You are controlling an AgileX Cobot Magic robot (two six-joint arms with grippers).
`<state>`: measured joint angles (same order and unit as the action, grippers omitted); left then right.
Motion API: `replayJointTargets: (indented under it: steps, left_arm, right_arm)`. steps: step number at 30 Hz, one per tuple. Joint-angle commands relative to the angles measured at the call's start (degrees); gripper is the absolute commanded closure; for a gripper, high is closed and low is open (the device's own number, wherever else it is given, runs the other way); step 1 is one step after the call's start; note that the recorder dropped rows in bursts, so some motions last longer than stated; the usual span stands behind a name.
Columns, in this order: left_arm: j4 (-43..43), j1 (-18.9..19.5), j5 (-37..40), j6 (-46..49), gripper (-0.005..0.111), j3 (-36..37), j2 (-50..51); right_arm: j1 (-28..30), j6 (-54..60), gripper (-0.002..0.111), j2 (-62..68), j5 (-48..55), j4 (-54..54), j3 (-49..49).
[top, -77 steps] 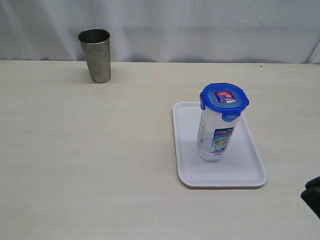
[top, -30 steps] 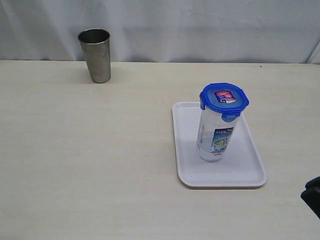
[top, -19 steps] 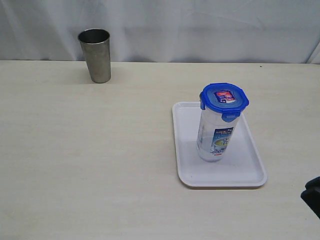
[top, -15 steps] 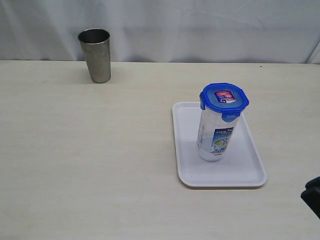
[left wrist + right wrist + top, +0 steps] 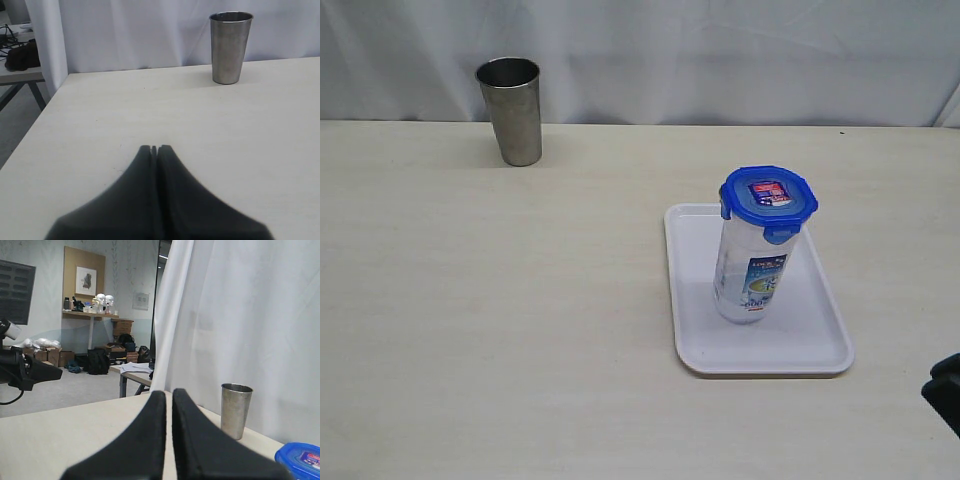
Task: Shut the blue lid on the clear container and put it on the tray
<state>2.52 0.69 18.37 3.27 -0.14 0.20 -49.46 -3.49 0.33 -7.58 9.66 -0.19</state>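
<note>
White curtain (image 5: 720, 50) hangs behind a pale, wood-grained bench (image 5: 520, 300). On the bench's right half lies the tray (image 5: 820, 340). The container (image 5: 750, 280) stands upright near the tray's middle, its label facing the exterior camera. The lid (image 5: 769, 196) sits on the container's mouth, and the flaps that show are folded down. A steel tumbler (image 5: 512, 108) stands well apart at the far left, close to the curtain. The left end effector (image 5: 154, 148) is over bare bench with its fingers pressed together, gripping nothing. The right end effector (image 5: 168, 392) shows only a thin slit between its fingers and is empty.
</note>
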Motion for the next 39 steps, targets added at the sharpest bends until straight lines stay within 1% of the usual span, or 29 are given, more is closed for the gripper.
replayJointTargets:
  steps: [1,10,12,15,17,19,29,33,36,39]
  left_arm:
    - [-0.15,-0.04,-0.23,-0.08,0.107,0.14,-0.20]
    - [-0.15,-0.04,-0.23,-0.08,0.107,0.14,-0.20]
    - [-0.15,-0.04,-0.23,-0.08,0.107,0.14,-0.20]
    - [-0.15,-0.04,-0.23,-0.08,0.107,0.14,-0.20]
    - [-0.15,-0.04,-0.23,-0.08,0.107,0.14,-0.20]
    - [-0.15,-0.04,-0.23,-0.08,0.107,0.14,-0.20]
    - [-0.15,-0.04,0.21,-0.08,0.107,0.14,-0.20]
    - [-0.15,-0.04,0.21,-0.08,0.107,0.14,-0.20]
    - [-0.15,-0.04,0.21,-0.08,0.107,0.14,-0.20]
    - [-0.15,-0.04,0.21,-0.08,0.107,0.14,-0.20]
  right_arm:
    - [0.03,0.49,0.104,-0.33,0.17,-0.04,0.19]
    - [0.18,0.79,0.104,-0.33,0.00,-0.04,0.19]
    - [0.95,3.91,0.104,-0.33,0.46,-0.04,0.19]
    - [3.88,4.56,0.104,-0.33,0.65,-0.04,0.19]
    - [7.10,4.56,0.104,-0.33,0.65,-0.04,0.19]
    - [11.57,4.56,0.104,-0.33,0.65,-0.04,0.19]
    - [38.94,4.17,0.104,-0.33,0.54,-0.04,0.19]
    - [47.32,3.49,0.104,-0.33,0.79,-0.04,0.19]
    - [51.27,2.65,0.104,-0.33,3.80,-0.04,0.19]
    - [51.51,2.89,0.104,-0.33,7.98,0.21,0.19]
